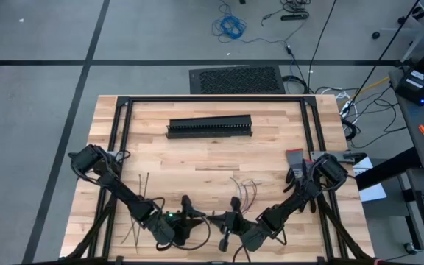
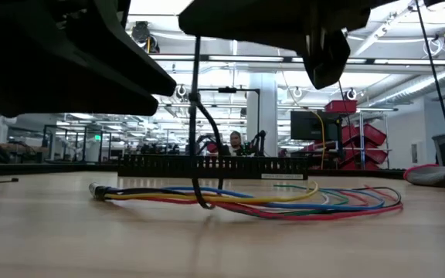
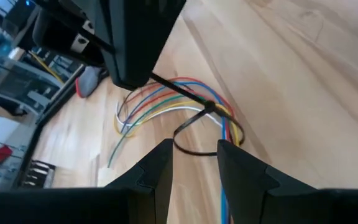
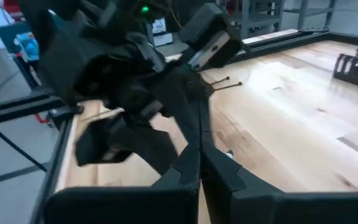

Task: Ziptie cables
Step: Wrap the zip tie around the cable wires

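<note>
I have both arms folded in low over the near edge of the table, elbows out to the sides and wrists pointing toward each other near the middle. My left gripper (image 1: 186, 210) and right gripper (image 1: 230, 221) sit close together there, almost nose to nose.

The right gripper's fingers (image 4: 194, 168) are pressed fully together, and a thin dark strip, one of the zipties (image 3: 194, 121), runs up into them; I read that as a pinch on its tail. The left gripper's fingers (image 3: 241, 171) stand partly apart, and I cannot tell whether they have anything between them.

The table (image 1: 197, 158) is pale butcher-block wood with a black frame around it. A black slotted duct (image 1: 210, 126) lies across the far half, and more dark strips (image 1: 142, 202) lie loose near the left arm. Beyond is an open workshop with monitors, red bins and a person seated far off.

The cables (image 2: 284, 202) lie flat on the wood just beyond the grippers, their coloured wires fanning out at one end. The held ziptie loops around the bundle near its gathered end, just in front of the left fingers.
</note>
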Controlling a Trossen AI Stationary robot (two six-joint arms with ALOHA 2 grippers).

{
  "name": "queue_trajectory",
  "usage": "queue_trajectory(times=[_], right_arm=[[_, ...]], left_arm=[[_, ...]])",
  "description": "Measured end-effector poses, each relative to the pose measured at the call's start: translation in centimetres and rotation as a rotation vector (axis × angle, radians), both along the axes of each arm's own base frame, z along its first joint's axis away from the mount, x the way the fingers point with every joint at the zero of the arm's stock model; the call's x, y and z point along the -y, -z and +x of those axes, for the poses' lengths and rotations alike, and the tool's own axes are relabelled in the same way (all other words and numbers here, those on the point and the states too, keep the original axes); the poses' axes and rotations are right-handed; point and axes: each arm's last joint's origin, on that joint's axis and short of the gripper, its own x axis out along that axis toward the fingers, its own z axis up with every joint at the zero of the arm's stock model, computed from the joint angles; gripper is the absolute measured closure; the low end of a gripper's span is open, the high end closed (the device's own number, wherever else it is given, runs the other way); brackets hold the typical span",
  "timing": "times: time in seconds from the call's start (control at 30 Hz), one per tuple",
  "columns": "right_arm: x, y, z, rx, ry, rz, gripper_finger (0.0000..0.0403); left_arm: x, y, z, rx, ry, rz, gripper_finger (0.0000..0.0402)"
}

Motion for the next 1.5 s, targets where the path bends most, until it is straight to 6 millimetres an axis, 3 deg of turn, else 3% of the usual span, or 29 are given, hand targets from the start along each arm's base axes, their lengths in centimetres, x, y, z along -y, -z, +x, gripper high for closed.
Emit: queue_trajectory(times=[0.4, 0.73, 1.0, 1.5], right_arm=[[-0.7, -0.5, -0.2, 0.049, -0.026, 0.05, 0.0403], [-0.8, -0.7, -0.2, 0.061, -0.052, 0.07, 0.0403], [-0.8, -0.7, -0.2, 0.058, -0.081, 0.085, 0.0403], [-0.9, -0.8, -0.2, 0.063, -0.091, 0.093, 0.0403]], left_arm=[[0.4, -0.9, 0.5, 0.07, 0.062, -0.082, 0.0276], [0.2, 1.7, 1.8, 0.091, 0.08, -0.077, 0.0276], [0.4, 1.4, 2.0, 0.148, 0.097, -0.025, 0.0279], [0.7, 1.4, 1.8, 0.146, 0.111, -0.031, 0.0387]])
